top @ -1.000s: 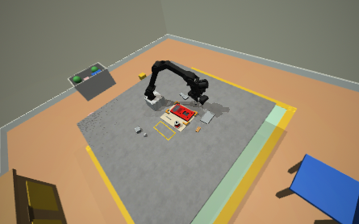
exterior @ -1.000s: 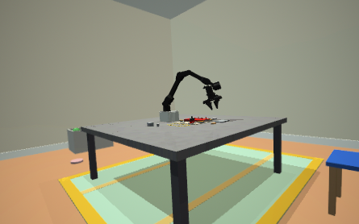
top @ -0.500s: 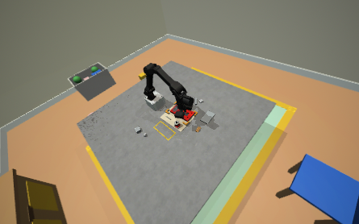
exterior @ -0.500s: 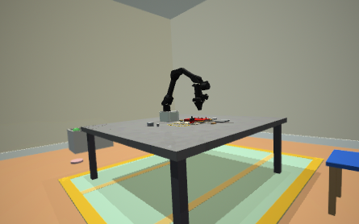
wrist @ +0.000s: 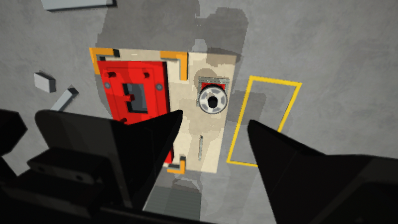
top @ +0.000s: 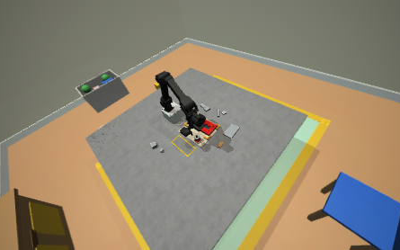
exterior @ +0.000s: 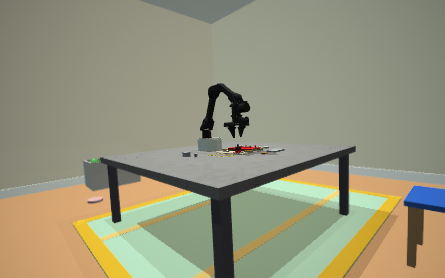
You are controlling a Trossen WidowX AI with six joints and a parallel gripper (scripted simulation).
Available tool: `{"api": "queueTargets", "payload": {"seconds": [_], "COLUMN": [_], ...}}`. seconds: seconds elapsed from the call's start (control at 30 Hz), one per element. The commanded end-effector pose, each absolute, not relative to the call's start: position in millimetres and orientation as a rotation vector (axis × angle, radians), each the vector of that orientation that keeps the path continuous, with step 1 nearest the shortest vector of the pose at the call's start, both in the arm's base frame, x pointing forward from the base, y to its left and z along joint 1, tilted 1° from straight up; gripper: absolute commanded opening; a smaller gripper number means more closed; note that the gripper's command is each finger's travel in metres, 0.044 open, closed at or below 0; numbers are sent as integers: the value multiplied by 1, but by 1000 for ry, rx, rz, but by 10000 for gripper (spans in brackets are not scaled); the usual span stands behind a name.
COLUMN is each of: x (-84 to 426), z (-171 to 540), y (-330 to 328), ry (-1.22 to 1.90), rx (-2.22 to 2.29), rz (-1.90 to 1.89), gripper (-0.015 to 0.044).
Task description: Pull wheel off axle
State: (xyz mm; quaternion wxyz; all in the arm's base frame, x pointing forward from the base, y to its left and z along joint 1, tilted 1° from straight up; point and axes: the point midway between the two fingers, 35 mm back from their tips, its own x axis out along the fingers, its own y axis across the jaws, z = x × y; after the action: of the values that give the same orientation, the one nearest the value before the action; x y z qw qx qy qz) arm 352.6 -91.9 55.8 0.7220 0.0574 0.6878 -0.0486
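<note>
My black parallel-jaw gripper (wrist: 212, 137) hangs with fingers apart, holding nothing, above the round grey-and-white wheel (wrist: 212, 99) seated on its axle beside the yellow-outlined rectangular marked area (wrist: 263, 120).

Looked like a bare test room, more robot lab than home: plain olive walls (exterior: 100, 75), orange floor (exterior: 40, 235), and a grey table (exterior: 255, 167) standing on a yellow-bordered green mat (exterior: 370, 235). A blue bench (exterior: 440, 200) and a grey bin (top: 105, 95) sat off the table's edges.
</note>
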Motion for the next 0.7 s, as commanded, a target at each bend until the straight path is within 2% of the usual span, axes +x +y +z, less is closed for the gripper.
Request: {"api": "queueTargets", "payload": {"seconds": [0.0,0.2,0.33,0.43,0.67], "x": [353,355,355,352,352], "z": [36,-9,-13,-12,-12], "y": [-91,-90,-90,-90,-90], "ry": [1530,1530,1530,1545,1545], "rx": [136,136,136,133,133], "rz": [-106,-106,-106,-106,-106], "gripper": [300,300,300,221,175]}}
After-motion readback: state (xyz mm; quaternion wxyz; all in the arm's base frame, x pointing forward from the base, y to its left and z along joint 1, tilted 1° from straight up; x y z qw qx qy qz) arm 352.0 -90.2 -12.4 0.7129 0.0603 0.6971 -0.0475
